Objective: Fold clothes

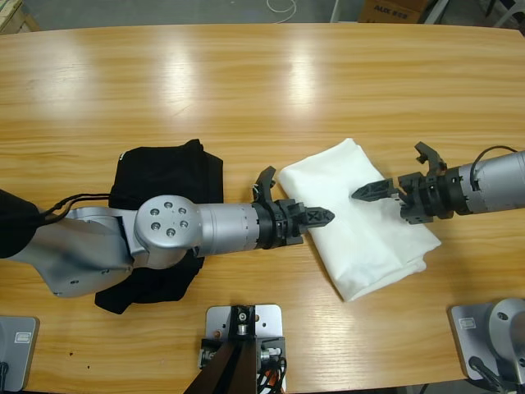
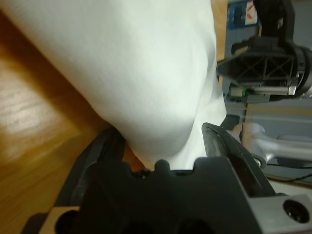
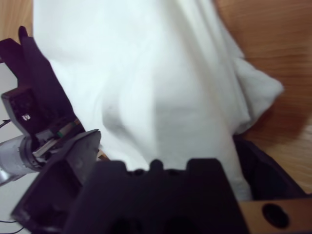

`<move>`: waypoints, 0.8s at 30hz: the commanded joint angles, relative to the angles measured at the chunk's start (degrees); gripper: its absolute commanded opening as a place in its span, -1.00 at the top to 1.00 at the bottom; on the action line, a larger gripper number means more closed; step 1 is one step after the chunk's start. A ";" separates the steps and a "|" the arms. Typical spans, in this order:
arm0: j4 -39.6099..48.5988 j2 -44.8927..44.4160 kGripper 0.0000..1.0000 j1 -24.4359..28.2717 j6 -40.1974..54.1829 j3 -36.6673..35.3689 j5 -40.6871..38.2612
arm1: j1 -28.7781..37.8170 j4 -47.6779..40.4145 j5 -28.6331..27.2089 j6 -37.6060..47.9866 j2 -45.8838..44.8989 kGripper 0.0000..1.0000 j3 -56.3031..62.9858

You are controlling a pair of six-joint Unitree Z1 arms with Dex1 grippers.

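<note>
Reaching in from the lower left of the high view, the left gripper (image 1: 318,217) has its black jaws at the near edge of the white T-shirt (image 1: 361,215); its wrist view shows cloth bulging between spread jaws, though I cannot tell whether they pinch it; the right gripper (image 1: 371,192) comes from the right edge, one jaw pointing over the shirt's middle and the other hidden beneath it, but it stands parted, with white cloth filling its own wrist view too; the shirt lies right of centre on the wooden table (image 1: 246,90), already folded to a slanted, roughly rectangular packet with soft rounded edges and a looser lower corner; to finish well, I judge both grippers should take the same layered edge, lift evenly and low, and lay it over without dragging the under-layers; the cotton looks matte, limp and thick in its stack, likely to slide on the glossy varnished wood; a black garment (image 1: 168,172) lies crumpled at centre left, partly under the silver left arm.
</note>
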 commanded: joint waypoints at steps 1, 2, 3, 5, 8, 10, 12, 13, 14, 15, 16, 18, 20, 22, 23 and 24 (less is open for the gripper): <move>-1.97 3.52 -0.24 -1.82 -0.78 -0.32 4.68 | -0.31 -0.03 -1.57 0.65 1.78 -1.00 2.78; -2.11 3.28 -0.01 -1.84 -0.80 -0.34 4.47 | -0.32 -0.03 -1.57 0.65 1.85 -1.00 2.78; -2.20 2.89 0.22 -1.85 -0.66 -0.25 4.59 | -0.32 -0.03 -1.57 0.65 1.92 -1.00 2.71; -2.78 2.89 0.74 -1.64 -0.52 0.14 4.78 | -0.32 -0.03 -1.49 0.65 1.92 -1.00 2.74; -4.66 3.65 1.00 -1.61 -0.17 0.65 5.54 | -0.32 -0.03 -1.40 1.04 1.78 -1.00 2.85; -4.66 3.65 1.00 -1.61 0.09 0.73 5.77 | -0.32 0.06 -1.40 1.26 1.64 -1.00 2.95; -4.68 3.66 1.00 -1.61 1.54 0.68 5.56 | -0.32 0.06 -1.47 1.44 1.57 -1.00 3.04; -4.75 3.77 1.00 -1.52 2.12 0.87 5.50 | -0.32 0.06 -1.49 1.84 1.57 -1.00 3.16; -4.78 3.82 1.00 -1.34 2.40 1.21 5.50 | -0.32 0.06 -1.49 2.34 1.66 -1.00 3.32; -4.76 3.84 1.00 -1.12 2.64 1.72 5.50 | -0.32 0.06 -1.49 3.11 2.04 -1.00 3.46; -4.82 3.84 1.00 -0.85 2.73 2.32 5.52 | -0.32 -0.03 -1.49 3.74 2.68 -1.00 3.48; -5.68 3.82 1.00 -0.43 2.73 3.65 5.65 | -0.31 -1.08 -1.45 4.11 4.28 -1.00 3.46; -6.43 3.87 1.00 -0.15 2.73 4.51 5.68 | -0.25 -2.26 -1.45 5.45 5.82 -0.82 3.34; -6.70 3.91 1.00 -0.11 2.73 4.71 5.68 | -0.20 -3.28 -1.49 7.17 6.84 -0.56 3.29; -6.77 3.91 1.00 -0.04 2.73 4.69 5.68 | -0.15 -3.56 -1.49 7.61 6.77 -0.56 3.30; -6.77 3.91 1.00 -0.03 2.68 4.69 5.68 | -0.06 -3.84 -1.49 7.68 6.68 -0.56 3.39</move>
